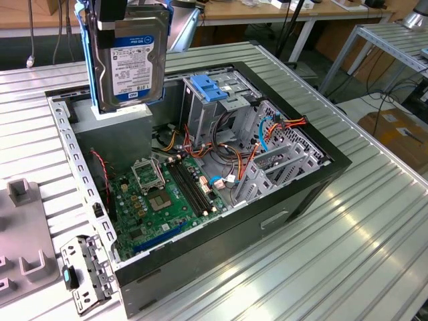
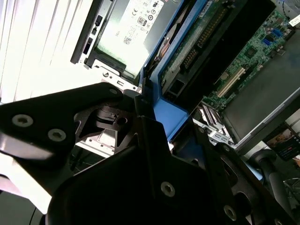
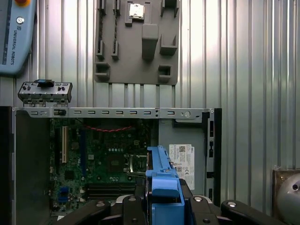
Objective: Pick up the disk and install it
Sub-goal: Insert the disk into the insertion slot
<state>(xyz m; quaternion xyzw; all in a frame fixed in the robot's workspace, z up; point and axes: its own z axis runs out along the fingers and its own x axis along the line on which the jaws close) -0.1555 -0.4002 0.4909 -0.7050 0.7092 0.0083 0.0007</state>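
The disk, a silver hard drive with a black, white and blue label and blue side rails, hangs upright above the back left corner of the open computer case. My gripper is shut on its upper end. In the first wrist view the disk's blue rail stands edge-on between the black fingers, over the power-supply box. In the second wrist view the blue rail runs past the gripper's black body. The grey drive cage with its blue bracket stands at the back of the case, to the disk's right in the exterior view.
A grey power-supply box with a white sticker lies right under the disk. Orange and red cables cross the case's middle. Outside the case are a grey fixture plate, a metal slot bracket and a pendant.
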